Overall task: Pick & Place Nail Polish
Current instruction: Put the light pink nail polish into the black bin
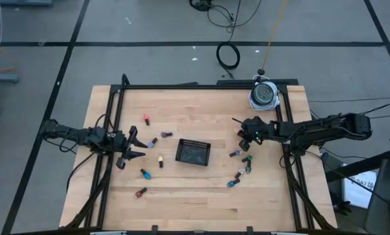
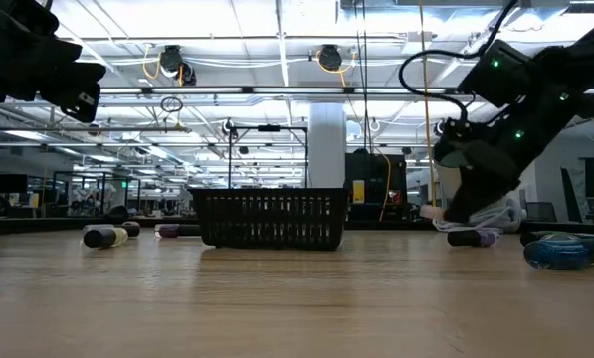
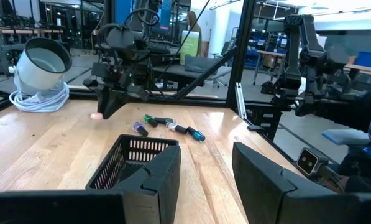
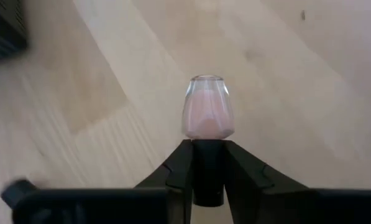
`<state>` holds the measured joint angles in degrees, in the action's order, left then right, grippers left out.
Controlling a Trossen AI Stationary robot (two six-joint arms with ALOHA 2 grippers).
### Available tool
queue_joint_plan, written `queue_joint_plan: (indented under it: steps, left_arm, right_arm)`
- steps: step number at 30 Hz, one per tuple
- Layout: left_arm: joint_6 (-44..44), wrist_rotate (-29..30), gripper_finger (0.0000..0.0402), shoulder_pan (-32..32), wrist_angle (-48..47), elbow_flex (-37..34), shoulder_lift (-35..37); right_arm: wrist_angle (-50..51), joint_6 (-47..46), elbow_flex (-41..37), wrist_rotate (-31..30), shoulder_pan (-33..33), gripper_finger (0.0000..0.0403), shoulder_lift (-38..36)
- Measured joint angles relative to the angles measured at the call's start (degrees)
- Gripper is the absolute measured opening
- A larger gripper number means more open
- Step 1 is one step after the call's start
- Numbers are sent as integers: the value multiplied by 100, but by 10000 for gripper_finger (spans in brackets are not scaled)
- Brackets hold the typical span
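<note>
My right gripper [image 1: 243,138] is right of the black mesh tray [image 1: 193,152], shut on a pink nail polish bottle [image 4: 207,112]. The bottle also shows in the left wrist view [image 3: 96,116]. My left gripper [image 1: 133,147] is open and empty, left of the tray; its fingers [image 3: 163,177] point toward the tray [image 3: 132,162]. Several bottles lie on their sides left of the tray: red [image 1: 146,119], purple [image 1: 152,141], yellow [image 1: 161,160] and teal [image 1: 144,173]. More lie in a cluster right of it [image 1: 245,163]. My right gripper pinches the pink bottle's dark cap [image 4: 208,163] between its two fingers. The fingers slant down from the table's right side. The glass body [image 4: 207,112] sticks out beyond the fingertips, close above the table; I cannot tell whether it touches the wood.
A white round device with a coiled cable [image 1: 264,95] stands at the table's far right. A red-brown bottle [image 1: 140,192] lies near the front left, a blue one [image 1: 232,184] near the front right. Black frame rails [image 1: 201,86] run along the table's edges.
</note>
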<state>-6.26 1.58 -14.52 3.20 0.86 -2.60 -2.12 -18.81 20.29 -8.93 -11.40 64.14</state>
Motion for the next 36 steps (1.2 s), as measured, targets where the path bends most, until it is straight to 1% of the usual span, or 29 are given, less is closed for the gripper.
queue_joint_plan:
  steps: [6,7,15,20,22,28,36]
  left_arm:
    - [0,0,145,0,0,0,1]
    - [0,0,145,0,-2,0,1]
    - [0,0,145,2,0,0,1]
    - [0,1,145,1,0,0,1]
    - [0,1,145,1,-2,0,1]
    - [0,1,145,0,-2,0,1]
    - [2,1,145,2,0,0,1]
  right_arm:
    - [-1097,208,4,74,98,52,-2]
    - [-1260,265,4,166,122,52,-4]
    - [-2394,894,15,1148,408,52,-7]
    - [-2814,1135,22,1868,577,52,-11]
    - [-2937,1163,22,2044,655,52,-11]
    - [-3165,1162,22,2107,905,52,62]
    - [-4226,1199,28,2081,1193,52,665]
